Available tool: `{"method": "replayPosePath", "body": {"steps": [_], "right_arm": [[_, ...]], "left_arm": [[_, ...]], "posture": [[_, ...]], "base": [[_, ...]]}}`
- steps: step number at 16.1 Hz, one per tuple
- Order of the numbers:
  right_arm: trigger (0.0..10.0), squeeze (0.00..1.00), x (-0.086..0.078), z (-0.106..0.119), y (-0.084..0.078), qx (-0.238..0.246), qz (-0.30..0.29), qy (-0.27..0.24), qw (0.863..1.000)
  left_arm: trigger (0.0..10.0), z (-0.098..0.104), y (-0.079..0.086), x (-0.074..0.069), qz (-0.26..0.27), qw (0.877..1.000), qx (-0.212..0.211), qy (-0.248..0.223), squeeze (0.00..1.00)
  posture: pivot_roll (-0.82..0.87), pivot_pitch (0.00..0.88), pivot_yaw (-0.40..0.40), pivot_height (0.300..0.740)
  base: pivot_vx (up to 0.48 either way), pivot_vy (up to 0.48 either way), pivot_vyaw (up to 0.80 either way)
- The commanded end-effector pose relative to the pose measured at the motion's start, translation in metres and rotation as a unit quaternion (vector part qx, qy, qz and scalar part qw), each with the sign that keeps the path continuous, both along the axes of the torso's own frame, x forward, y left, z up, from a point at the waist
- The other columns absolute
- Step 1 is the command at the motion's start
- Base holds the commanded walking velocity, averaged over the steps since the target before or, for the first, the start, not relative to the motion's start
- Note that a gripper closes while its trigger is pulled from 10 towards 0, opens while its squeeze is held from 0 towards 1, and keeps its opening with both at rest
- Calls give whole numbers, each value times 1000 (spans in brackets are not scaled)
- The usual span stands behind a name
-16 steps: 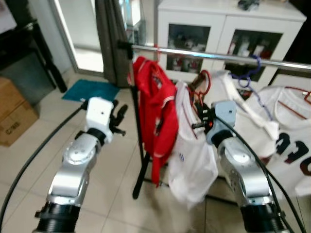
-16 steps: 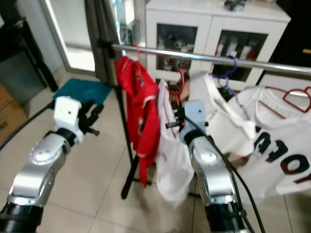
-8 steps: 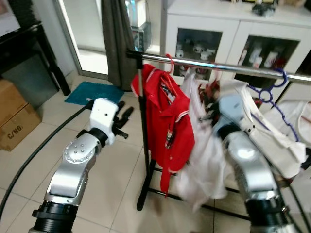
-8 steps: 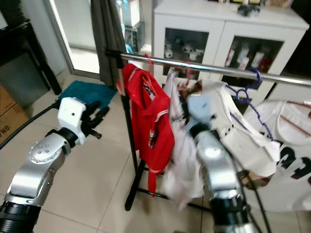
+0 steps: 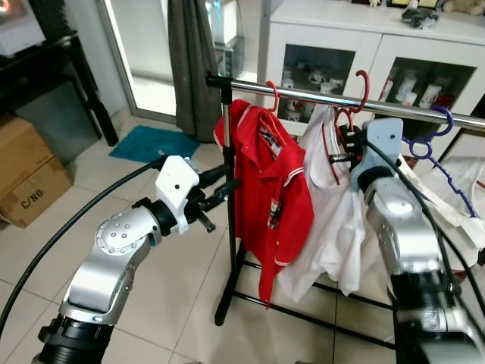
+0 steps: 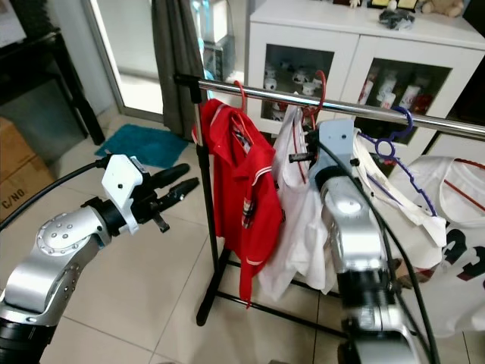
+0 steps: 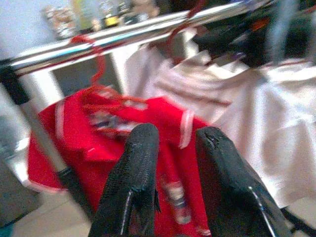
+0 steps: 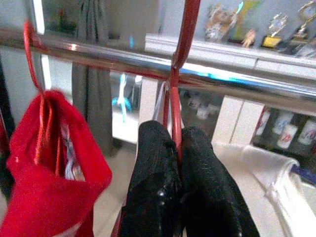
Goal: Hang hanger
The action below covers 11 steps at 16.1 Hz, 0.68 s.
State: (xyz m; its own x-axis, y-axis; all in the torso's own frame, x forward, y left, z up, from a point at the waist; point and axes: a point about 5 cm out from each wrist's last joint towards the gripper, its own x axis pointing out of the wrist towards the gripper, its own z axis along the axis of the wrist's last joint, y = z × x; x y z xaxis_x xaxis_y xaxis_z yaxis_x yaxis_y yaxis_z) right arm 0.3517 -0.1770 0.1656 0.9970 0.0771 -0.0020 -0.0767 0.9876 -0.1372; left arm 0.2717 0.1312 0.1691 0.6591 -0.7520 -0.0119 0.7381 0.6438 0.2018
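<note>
1. Right wrist view: the right gripper (image 8: pixel 177 163) has its two black fingers (image 8: pixel 153 187) pressed together on the red hanger (image 8: pixel 177 64) just under its hook — the wire runs up between them.
2. That hook is held up at the rail (image 8: pixel 123 58) with its tip still above it, so the hanger is not yet on the bar, with a white shirt (image 5: pixel 330 220) draped from it.
3. From the head views, the right gripper (image 5: pixel 347 148) sits high, right at the rail (image 5: pixel 303 95), between the red shirt (image 5: pixel 265 189) and a purple hanger (image 5: pixel 432 136).
4. A second red hook (image 5: pixel 271 95) hangs near the rail's left end and carries the red shirt; the two red hooks are near each other but apart.
5. The left gripper (image 5: pixel 220 193) is held out at mid height beside the rack's upright post (image 5: pixel 229 227), touching nothing.
6. Left wrist view: its fingers (image 7: pixel 136 182) stand parted with a gap between them, nothing in it — the red shirt (image 7: pixel 113 148) and the rail (image 7: pixel 123 37) lie beyond.
7. More white garments (image 6: pixel 455 250) hang toward the rail's right end.
8. Behind the rack stands a white cabinet (image 5: pixel 364 45) with glass doors; a grey curtain (image 5: pixel 193 61) hangs to its left.
9. On the tiled floor (image 5: pixel 182 303) lie a teal mat (image 5: pixel 151 142) and, at the far left, a cardboard box (image 5: pixel 23 182).
</note>
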Motion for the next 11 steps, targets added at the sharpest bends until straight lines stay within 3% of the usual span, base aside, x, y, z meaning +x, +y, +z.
{"method": "replayPosePath", "body": {"steps": [1, 6, 8, 11], "right_arm": [[10000, 0, 8, 0, 1, -8, 9, 19, 1000], [10000, 0, 35, 5, 3, -36, 1, 61, 997], [10000, 0, 45, 2, -1, -16, -19, 97, 995], [10000, 0, 44, -15, -4, -21, -26, 150, 988]], "left_arm": [[10000, 2, -4, -3, -24, 1000, 0, 4, 0], [10000, 2, -5, -4, -35, 999, 6, 7, 0], [10000, 2, -5, -6, -41, 999, 7, 11, 0], [10000, -1, -6, -7, -41, 999, 9, 16, 0]], "posture": [[-20, 0, 22, 740], [-14, 0, 23, 740], [-12, 0, 19, 740], [-15, 0, 18, 740]], "base": [[0, 0, 0], [0, 0, 0], [0, 0, 0], [0, 0, 0]]}}
